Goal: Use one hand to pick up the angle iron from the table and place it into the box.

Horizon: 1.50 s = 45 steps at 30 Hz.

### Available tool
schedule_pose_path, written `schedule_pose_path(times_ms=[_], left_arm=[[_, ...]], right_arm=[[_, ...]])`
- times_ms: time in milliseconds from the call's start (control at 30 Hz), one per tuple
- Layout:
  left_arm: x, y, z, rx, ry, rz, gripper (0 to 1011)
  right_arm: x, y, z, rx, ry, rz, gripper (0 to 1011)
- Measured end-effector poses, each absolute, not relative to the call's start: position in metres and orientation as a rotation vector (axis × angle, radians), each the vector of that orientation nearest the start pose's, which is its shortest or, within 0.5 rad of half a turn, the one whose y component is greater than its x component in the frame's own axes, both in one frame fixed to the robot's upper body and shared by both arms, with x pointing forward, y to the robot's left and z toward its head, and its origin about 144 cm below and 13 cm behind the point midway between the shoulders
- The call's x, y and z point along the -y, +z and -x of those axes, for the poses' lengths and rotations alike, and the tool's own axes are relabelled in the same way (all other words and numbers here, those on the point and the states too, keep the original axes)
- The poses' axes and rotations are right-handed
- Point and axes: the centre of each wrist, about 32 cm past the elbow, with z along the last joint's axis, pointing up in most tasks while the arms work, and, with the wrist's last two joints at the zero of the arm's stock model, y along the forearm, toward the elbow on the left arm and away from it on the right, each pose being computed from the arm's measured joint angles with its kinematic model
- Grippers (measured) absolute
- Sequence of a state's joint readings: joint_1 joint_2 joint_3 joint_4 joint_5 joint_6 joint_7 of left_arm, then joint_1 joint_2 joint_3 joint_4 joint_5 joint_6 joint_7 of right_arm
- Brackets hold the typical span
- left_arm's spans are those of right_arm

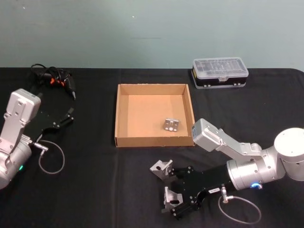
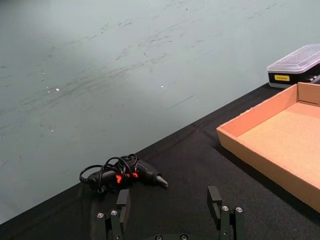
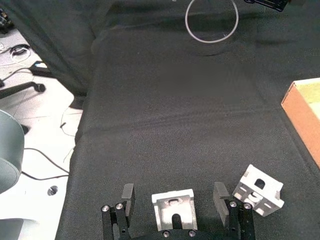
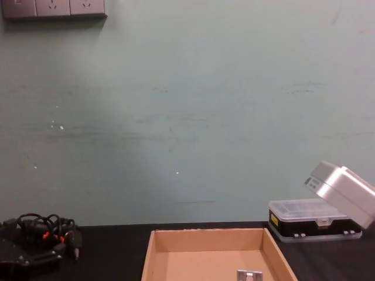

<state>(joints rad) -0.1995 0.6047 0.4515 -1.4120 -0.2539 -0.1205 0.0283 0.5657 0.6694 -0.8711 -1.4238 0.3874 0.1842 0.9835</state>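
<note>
Black fingers spread wide, the right gripper (image 3: 174, 194) straddles a grey metal angle iron (image 3: 173, 214) on the matte black table (image 1: 95, 199). A second angle iron (image 1: 161, 168) lies just beside it. A third angle iron (image 1: 171, 124) sits in the shallow tan cardboard box (image 1: 117, 114). The left gripper (image 1: 65, 118), also wide, hangs far left.

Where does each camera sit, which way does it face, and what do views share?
Head view: high, looking down at the table; left claw and right claw show.
Chest view: low, facing forward to the wall; a right arm link shows.
Left wrist view: behind the open left claw, facing the black tool.
Right wrist view: behind the open right claw, which straddles an angle iron.
Shared: head, chest and left wrist views see the box.
</note>
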Motion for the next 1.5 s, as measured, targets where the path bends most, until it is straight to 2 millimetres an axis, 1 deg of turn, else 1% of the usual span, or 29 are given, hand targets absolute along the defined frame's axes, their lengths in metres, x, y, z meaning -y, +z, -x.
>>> schedule_pose_path(times_ms=[367, 467, 533, 567, 600, 700, 767, 800, 867, 900, 933, 967, 1000, 1067, 1300, 1400, 1500], left_arm=[[-0.310, 1.140, -0.489, 0.285, 1.248, -0.304, 1011], [-0.310, 1.140, -0.489, 0.285, 1.248, -0.304, 1011], [-0.310, 1.140, -0.489, 0.285, 1.248, -0.304, 1011], [-0.310, 1.140, -0.489, 0.285, 1.248, -0.305, 1011], [-0.310, 1.140, -0.489, 0.285, 1.248, -0.304, 1011], [-0.310, 1.140, -0.489, 0.285, 1.248, -0.304, 1011], [-0.310, 1.140, -0.489, 0.285, 1.248, -0.304, 1011], [-0.310, 1.140, -0.489, 0.285, 1.248, -0.304, 1011], [-0.310, 1.140, -0.489, 0.285, 1.248, -0.305, 1011], [-0.310, 1.140, -0.489, 0.285, 1.248, -0.304, 1011], [-0.310, 1.140, -0.489, 0.285, 1.248, -0.305, 1011], [-0.310, 1.140, -0.489, 0.285, 1.248, -0.304, 1011], [-0.310, 1.140, -0.489, 0.285, 1.248, -0.304, 1011], [-0.310, 1.140, -0.489, 0.285, 1.248, -0.304, 1011], [-0.310, 1.140, -0.489, 0.285, 1.248, -0.304, 1011], [-0.310, 1.140, -0.489, 0.285, 1.248, -0.304, 1011], [-0.310, 1.140, -0.489, 0.285, 1.248, -0.304, 1011]], right_arm=[[0.247, 1.192, -0.535, -0.029, -0.053, 0.585, 997], [0.247, 1.192, -0.535, -0.029, -0.058, 0.586, 937], [0.247, 1.192, -0.535, -0.029, -0.061, 0.586, 879], [0.247, 1.192, -0.535, -0.029, -0.061, 0.585, 879], [0.247, 1.192, -0.534, -0.030, -0.063, 0.585, 814], [0.247, 1.192, -0.534, -0.029, -0.065, 0.584, 763], [0.247, 1.192, -0.534, -0.030, -0.065, 0.584, 682], [0.247, 1.192, -0.534, -0.030, -0.066, 0.584, 682], [0.247, 1.192, -0.534, -0.029, -0.067, 0.583, 579], [0.247, 1.191, -0.533, -0.029, -0.067, 0.583, 567], [0.247, 1.191, -0.533, -0.029, -0.068, 0.583, 539], [0.247, 1.192, -0.533, -0.028, -0.069, 0.583, 483], [0.248, 1.191, -0.533, -0.028, -0.071, 0.583, 468], [0.248, 1.191, -0.533, -0.028, -0.072, 0.582, 451], [0.249, 1.197, -0.531, -0.010, -0.095, 0.569, 451], [0.249, 1.207, -0.530, 0.016, -0.116, 0.551, 451], [0.250, 1.224, -0.529, 0.072, -0.163, 0.516, 451]])
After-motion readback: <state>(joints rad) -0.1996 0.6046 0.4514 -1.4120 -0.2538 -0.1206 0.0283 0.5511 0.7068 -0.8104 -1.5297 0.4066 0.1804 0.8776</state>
